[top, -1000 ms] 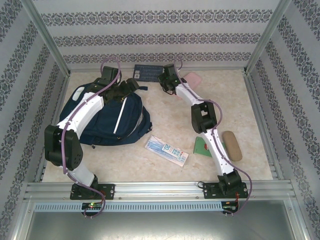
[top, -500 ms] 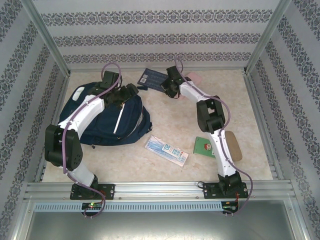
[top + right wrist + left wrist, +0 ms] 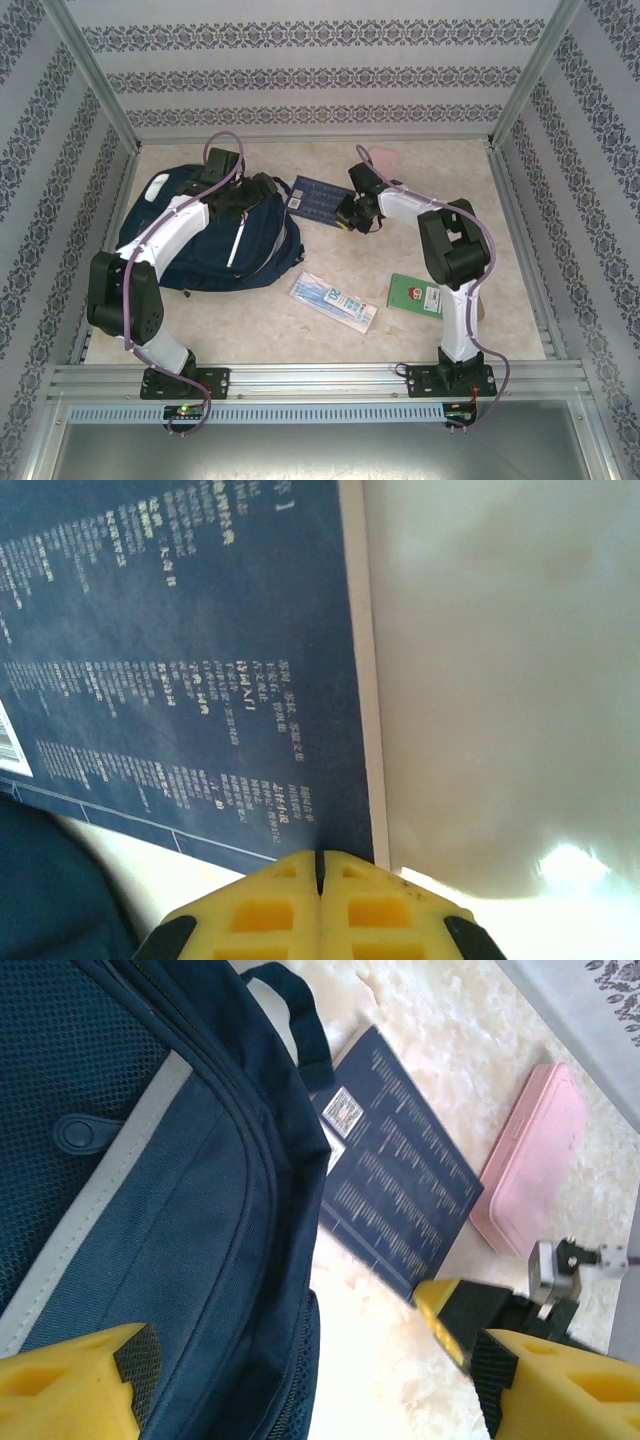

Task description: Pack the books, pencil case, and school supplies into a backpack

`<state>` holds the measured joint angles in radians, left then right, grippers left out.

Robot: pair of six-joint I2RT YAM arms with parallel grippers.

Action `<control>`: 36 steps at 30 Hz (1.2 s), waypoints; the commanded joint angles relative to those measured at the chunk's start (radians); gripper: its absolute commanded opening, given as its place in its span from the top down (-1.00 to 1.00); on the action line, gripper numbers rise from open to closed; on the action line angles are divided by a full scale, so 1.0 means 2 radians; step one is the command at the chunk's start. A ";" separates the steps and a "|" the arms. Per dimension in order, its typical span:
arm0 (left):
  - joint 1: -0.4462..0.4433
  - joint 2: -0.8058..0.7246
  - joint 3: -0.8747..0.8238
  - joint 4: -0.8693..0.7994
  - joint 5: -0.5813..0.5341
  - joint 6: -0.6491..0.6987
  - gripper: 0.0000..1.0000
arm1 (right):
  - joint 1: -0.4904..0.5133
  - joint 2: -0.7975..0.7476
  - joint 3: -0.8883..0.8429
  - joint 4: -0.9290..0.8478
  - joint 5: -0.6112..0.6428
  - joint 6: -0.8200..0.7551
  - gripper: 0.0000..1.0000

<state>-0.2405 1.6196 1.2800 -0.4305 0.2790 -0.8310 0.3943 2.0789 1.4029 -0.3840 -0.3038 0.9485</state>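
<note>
Dark blue book (image 3: 180,660) is pinched at one edge by the right gripper (image 3: 320,865), whose jaws are closed on it. Its far end is seen just beside the backpack (image 3: 265,240). The left gripper (image 3: 290,1370) is held wide apart over the backpack, gripping nothing.

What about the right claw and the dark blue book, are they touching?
Touching. The right wrist view shows the right gripper with its yellow fingers shut on the lower edge of the dark blue book, with no gap between them.
</note>
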 commanded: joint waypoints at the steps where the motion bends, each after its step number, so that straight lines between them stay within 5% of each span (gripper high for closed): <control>1: -0.015 0.004 -0.003 0.020 -0.005 0.004 -0.65 | 0.013 -0.006 -0.103 -0.082 0.007 -0.024 1.00; 8: -0.071 0.067 0.030 0.021 0.005 0.011 -0.56 | 0.027 -0.101 -0.170 -0.055 -0.027 -0.087 1.00; 16: -0.130 0.129 0.036 0.056 0.018 -0.050 -0.40 | 0.000 -0.173 -0.128 -0.075 0.016 -0.186 0.86; 21: -0.155 0.163 0.048 0.083 0.030 -0.074 -0.30 | -0.037 -0.131 -0.061 -0.075 0.021 -0.237 0.69; 27: -0.174 0.206 0.064 0.092 0.024 -0.114 -0.21 | -0.057 -0.042 0.033 -0.090 0.019 -0.275 0.22; 36: -0.176 0.232 0.078 0.066 -0.002 -0.128 -0.21 | -0.062 0.002 0.039 -0.101 0.032 -0.289 0.22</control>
<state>-0.5880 2.0617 1.3964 -0.2741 0.3168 -1.0653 0.2745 2.0861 1.4960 -0.5541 -0.2630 0.3954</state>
